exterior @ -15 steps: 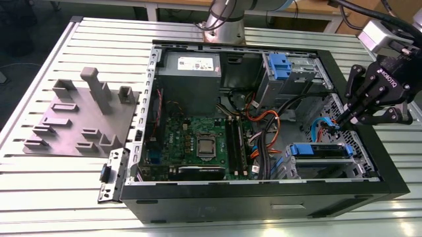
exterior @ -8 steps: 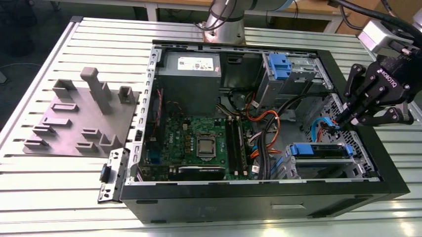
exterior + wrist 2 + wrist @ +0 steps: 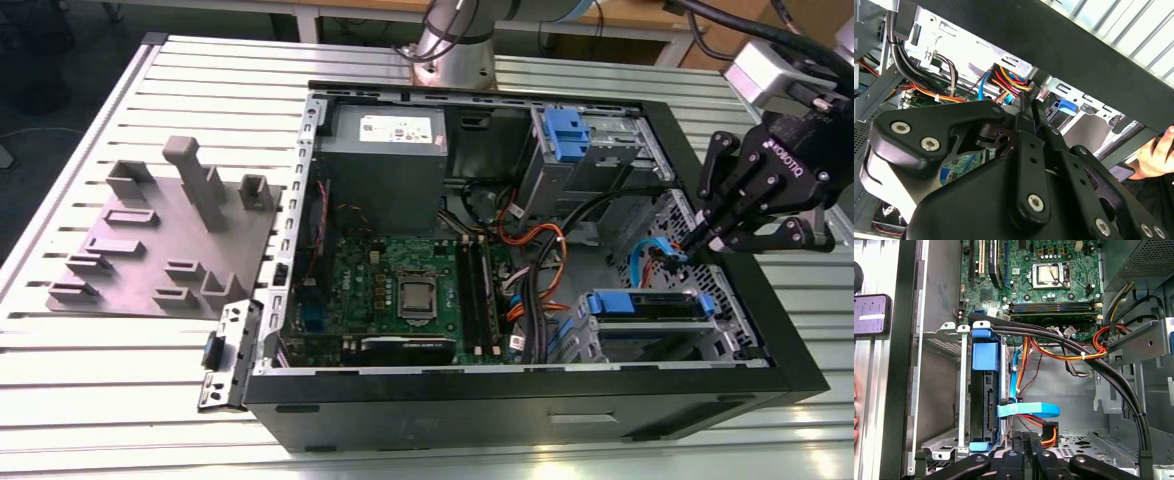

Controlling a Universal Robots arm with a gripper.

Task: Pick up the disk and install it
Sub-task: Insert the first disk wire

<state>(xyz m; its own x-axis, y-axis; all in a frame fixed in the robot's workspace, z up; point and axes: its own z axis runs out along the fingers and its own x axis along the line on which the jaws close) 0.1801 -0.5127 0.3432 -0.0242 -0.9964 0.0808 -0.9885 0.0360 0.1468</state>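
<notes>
The disk (image 3: 986,405) stands on edge inside the lower drive bay of the open computer case (image 3: 534,395), blue rails at both ends and its connector side facing up, out of the case's open side. In the exterior view its blue rail (image 3: 647,303) shows at the case's near right corner. My black gripper (image 3: 694,250) hangs over the case's right side, just above and behind that bay. Its fingers (image 3: 1026,445) are almost closed, gripping the blue data cable, a short way from the disk's connector edge. An orange-and-black power plug (image 3: 1049,432) lies between fingertips and disk.
Thick black cables (image 3: 1079,347) and red-orange wires (image 3: 1104,337) cross the case. The motherboard (image 3: 400,290), power-supply box (image 3: 387,135) and upper cage with blue latch (image 3: 567,135) fill the rest. A grey fixture plate (image 3: 160,240) lies at the exterior view's left. A person's hand (image 3: 1159,155) is outside the case.
</notes>
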